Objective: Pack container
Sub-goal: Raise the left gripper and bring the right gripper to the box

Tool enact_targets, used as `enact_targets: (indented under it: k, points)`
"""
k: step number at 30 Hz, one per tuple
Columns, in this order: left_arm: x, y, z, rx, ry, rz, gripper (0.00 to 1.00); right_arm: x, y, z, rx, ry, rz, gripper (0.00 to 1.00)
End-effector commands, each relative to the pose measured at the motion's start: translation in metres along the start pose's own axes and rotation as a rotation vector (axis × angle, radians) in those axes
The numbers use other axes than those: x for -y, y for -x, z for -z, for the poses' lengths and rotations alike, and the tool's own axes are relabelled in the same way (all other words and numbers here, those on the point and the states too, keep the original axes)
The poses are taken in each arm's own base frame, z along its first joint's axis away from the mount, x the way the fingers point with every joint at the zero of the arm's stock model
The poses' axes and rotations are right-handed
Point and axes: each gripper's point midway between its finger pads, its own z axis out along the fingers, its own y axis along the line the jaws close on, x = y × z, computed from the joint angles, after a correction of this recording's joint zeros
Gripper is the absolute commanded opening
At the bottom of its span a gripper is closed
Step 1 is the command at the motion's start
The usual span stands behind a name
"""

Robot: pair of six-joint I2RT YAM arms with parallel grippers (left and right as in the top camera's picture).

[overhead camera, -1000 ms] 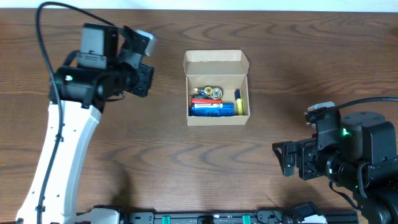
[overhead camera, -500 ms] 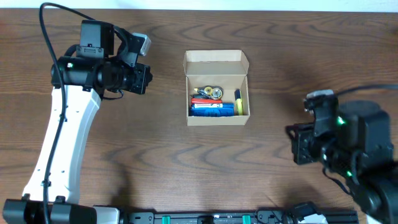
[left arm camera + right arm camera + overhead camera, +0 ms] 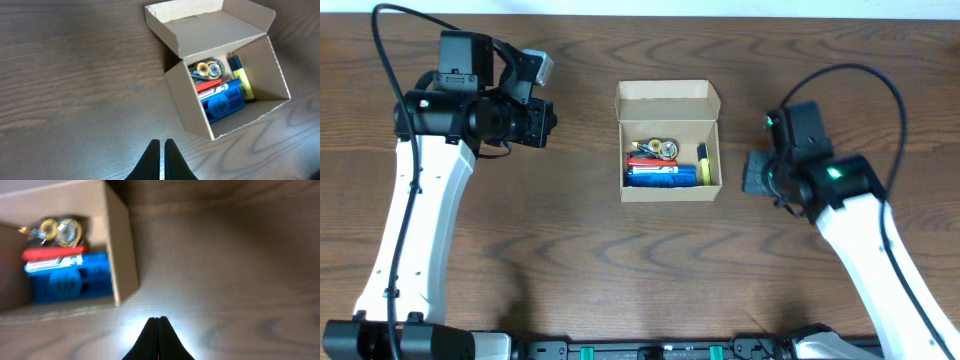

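Observation:
The container [image 3: 666, 108], a small tan cardboard box with its flap lid folded back, stands open at the table's middle. Inside lie a blue object [image 3: 660, 175], a red and white item [image 3: 645, 160], a yellow marker [image 3: 703, 165] and metal rings [image 3: 660, 149]. My left gripper [image 3: 548, 118] hovers left of the box, shut and empty. In the left wrist view the gripper tips [image 3: 162, 142] are pressed together, short of the box wall [image 3: 190, 107]. My right gripper [image 3: 752, 172] is just right of the box, shut on nothing. Its tips [image 3: 158, 319] point at bare wood beside the box wall [image 3: 120, 245].
Dark brown wooden table [image 3: 570, 250] all around the box. The left arm's white link [image 3: 410, 240] runs down the left side and the right arm's white link [image 3: 880, 270] runs down the lower right. A black cable [image 3: 880, 90] loops above the right arm.
The right arm swung from the lower right corner up and left to the box's right side, and its jaws closed. The left arm shifted slightly up and left.

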Motion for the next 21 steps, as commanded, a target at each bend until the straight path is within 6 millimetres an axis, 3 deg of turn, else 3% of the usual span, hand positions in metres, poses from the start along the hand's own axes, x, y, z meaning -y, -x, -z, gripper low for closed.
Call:
enact_targets:
  k: [1, 10, 16, 21]
  points:
    - [-0.004, 0.0, -0.001, -0.003, -0.007, 0.024, 0.06, 0.005, 0.007, -0.03, -0.021, -0.038, -0.052, 0.01]
    - [-0.005, 0.001, -0.001, 0.0, -0.006, 0.024, 0.06, -0.018, 0.021, -0.105, -0.051, 0.015, -0.061, 0.01]
    - [-0.005, 0.001, -0.001, 0.002, -0.006, 0.023, 0.06, -0.043, 0.017, -0.132, -0.097, 0.136, -0.062, 0.01]
    - [-0.006, 0.002, -0.001, 0.005, -0.002, 0.018, 0.06, -0.048, 0.015, -0.138, -0.11, 0.161, -0.058, 0.01]
